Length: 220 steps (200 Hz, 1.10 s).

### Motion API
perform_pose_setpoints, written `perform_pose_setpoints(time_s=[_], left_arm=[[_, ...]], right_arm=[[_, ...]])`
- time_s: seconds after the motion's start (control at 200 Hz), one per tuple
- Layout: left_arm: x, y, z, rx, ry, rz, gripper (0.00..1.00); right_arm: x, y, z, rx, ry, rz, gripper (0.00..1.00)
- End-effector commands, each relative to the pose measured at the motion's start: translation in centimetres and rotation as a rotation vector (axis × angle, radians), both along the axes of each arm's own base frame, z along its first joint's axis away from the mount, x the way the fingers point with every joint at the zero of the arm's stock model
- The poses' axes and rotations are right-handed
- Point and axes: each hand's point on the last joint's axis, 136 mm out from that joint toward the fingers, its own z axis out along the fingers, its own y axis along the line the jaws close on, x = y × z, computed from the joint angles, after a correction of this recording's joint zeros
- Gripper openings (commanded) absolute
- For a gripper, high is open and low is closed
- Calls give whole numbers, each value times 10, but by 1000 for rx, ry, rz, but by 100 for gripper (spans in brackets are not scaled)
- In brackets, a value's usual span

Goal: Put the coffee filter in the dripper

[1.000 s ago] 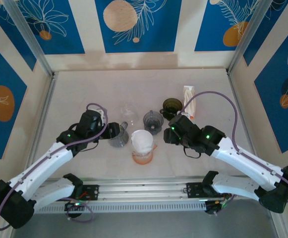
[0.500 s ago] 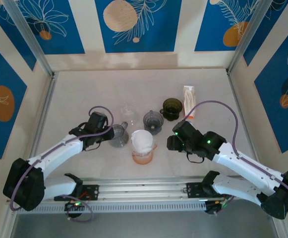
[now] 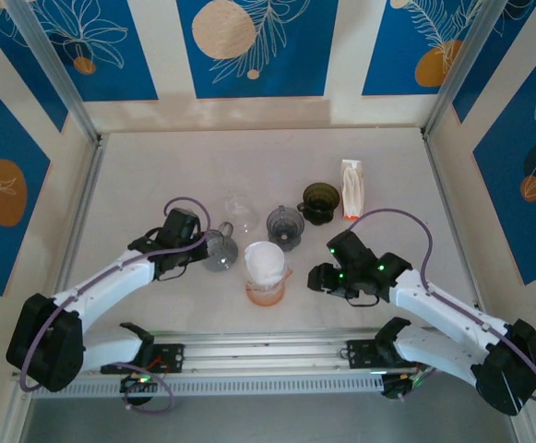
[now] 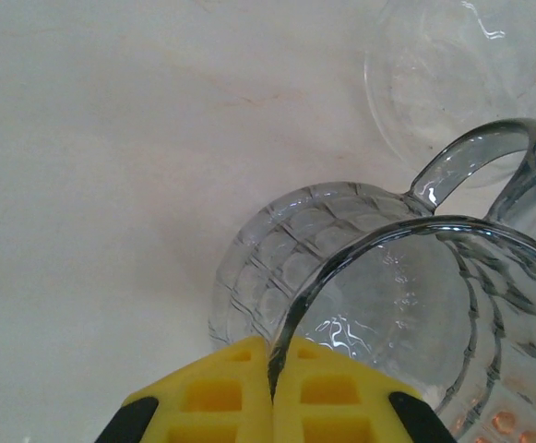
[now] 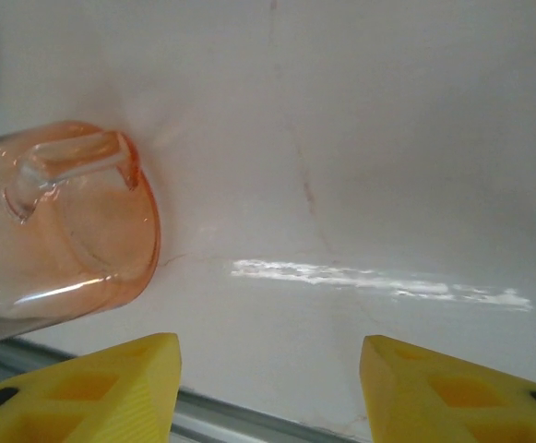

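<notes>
The left gripper (image 3: 208, 247) pinches the rim of the glass mug (image 3: 223, 257). The white filter (image 3: 265, 260) sits mid-frame between it and the spread-jawed right gripper (image 3: 315, 277).

We see bright, even light from above — the white table (image 3: 157, 175) has only soft, pale shadows beside the arms. Up close, a shiny white streak glows on it, the grey mug (image 4: 415, 305) sparkles, and the orange mug (image 5: 65, 231) looks a bit blurry.
</notes>
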Motion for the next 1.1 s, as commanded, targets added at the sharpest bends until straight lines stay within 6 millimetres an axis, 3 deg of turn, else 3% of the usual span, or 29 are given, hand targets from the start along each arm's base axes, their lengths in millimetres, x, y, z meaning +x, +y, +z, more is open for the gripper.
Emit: perform_pose_setpoints(time_s=[0.0, 0.235, 0.55, 1.095], left_arm=[[-6, 5, 12, -19, 3, 8, 0], [-8, 26, 54, -67, -92, 65, 0], [-7, 39, 116, -83, -218, 60, 0], [-16, 42, 185, -134, -348, 23, 0]], right_arm=[[-1, 25, -3, 127, 56, 13, 51], [6, 45, -17, 176, 98, 7, 43], [-2, 62, -27, 202, 169, 6, 40], [6, 93, -31, 218, 198, 11, 37]])
